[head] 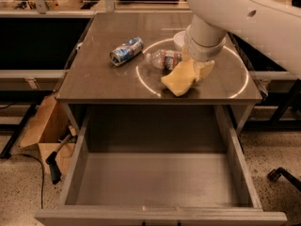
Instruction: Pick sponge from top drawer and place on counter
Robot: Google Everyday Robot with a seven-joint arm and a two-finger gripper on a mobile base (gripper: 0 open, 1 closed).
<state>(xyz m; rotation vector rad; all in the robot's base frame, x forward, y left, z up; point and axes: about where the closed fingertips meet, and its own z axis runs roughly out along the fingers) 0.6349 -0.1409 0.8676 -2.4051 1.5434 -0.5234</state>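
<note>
The pale yellow sponge (178,79) hangs from my gripper (196,69) over the counter (101,79), its lower end at or just above the surface, inside the white circle near the counter's front edge. The gripper is under the white arm that comes down from the upper right and is shut on the sponge's upper end. The top drawer (155,179) is pulled out below the counter, with nothing in it.
A crushed blue and white can (126,51) lies on the counter's left half. A plastic bottle (163,59) lies just left of the gripper. A white bowl (179,38) is partly hidden behind the arm. A cardboard box (44,131) is on the floor at left.
</note>
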